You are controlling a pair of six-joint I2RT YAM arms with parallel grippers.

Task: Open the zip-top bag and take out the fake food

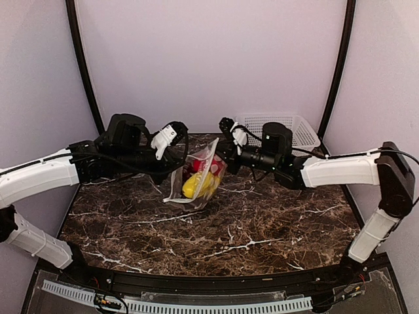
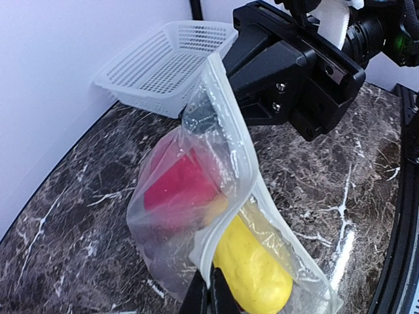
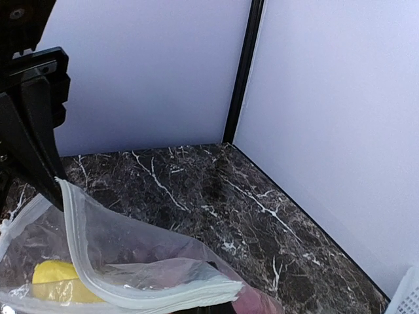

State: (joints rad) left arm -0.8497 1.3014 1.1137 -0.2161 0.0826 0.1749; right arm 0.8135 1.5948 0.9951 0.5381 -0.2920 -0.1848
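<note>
The zip-top bag [image 1: 196, 178] hangs above the dark marble table, stretched between my two grippers. Its white zip strip [image 2: 229, 163] runs from one gripper to the other. My left gripper [image 2: 209, 296] is shut on the bag's rim partway along; in the top view it [image 1: 177, 167] is at the bag's left side. My right gripper [image 1: 221, 149] pinches the bag's upper corner [image 2: 211, 78], and the bunched strip [image 3: 209, 291] sits at its jaws. The fake food is inside the bag: a yellow piece [image 2: 255, 268] and a red piece [image 2: 180, 186]. A darker piece also shows through the bag.
A white lattice basket [image 1: 301, 131] stands at the back right by the wall; it also shows in the left wrist view [image 2: 163, 62]. Pale walls and black corner posts [image 3: 242, 72] close in the table [image 1: 249, 222].
</note>
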